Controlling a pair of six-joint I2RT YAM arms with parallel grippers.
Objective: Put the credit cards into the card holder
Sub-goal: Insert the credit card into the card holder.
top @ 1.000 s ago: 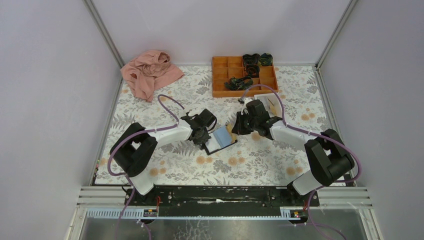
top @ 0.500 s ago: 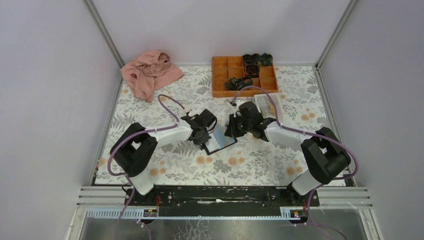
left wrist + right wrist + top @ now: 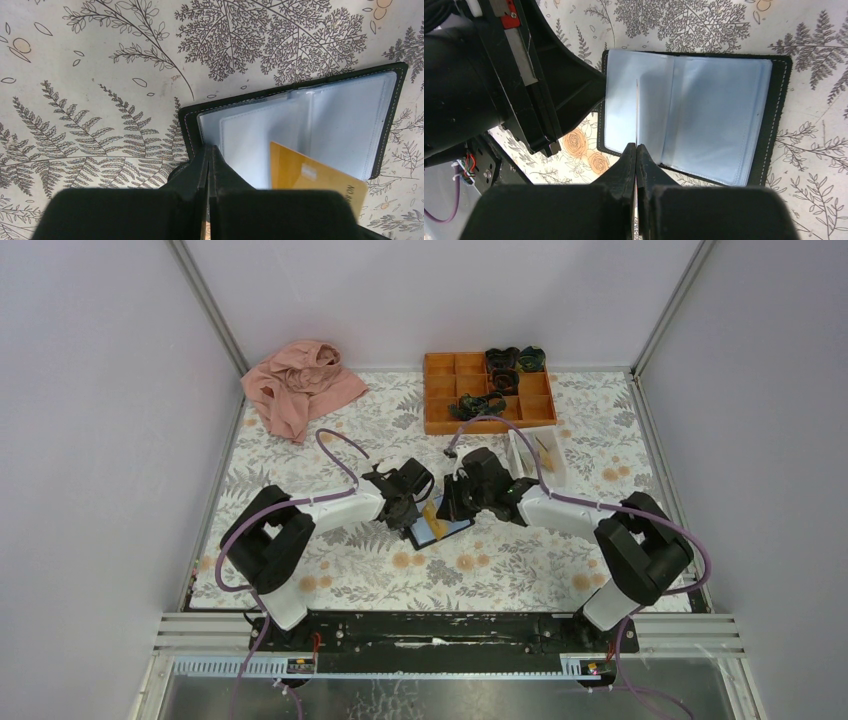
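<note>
Cloth, pink and crumpled, lies at the far left corner of the flowery table. Next comes the left pincer, squeezed closed, with its tip at the left edge of the card holder. I cannot tell if it pinches anything there. The card holder lies open and flat in the middle of the table, between the two arms, black outside and light blue inside. An orange-yellow credit card stands on its edge over the left blue pocket. The right pincer is closed tight on that card and holds it from above. Past the arms, an orange tray with small boxes sits at the back of the table. A small white tray lies near it, to the right.
</note>
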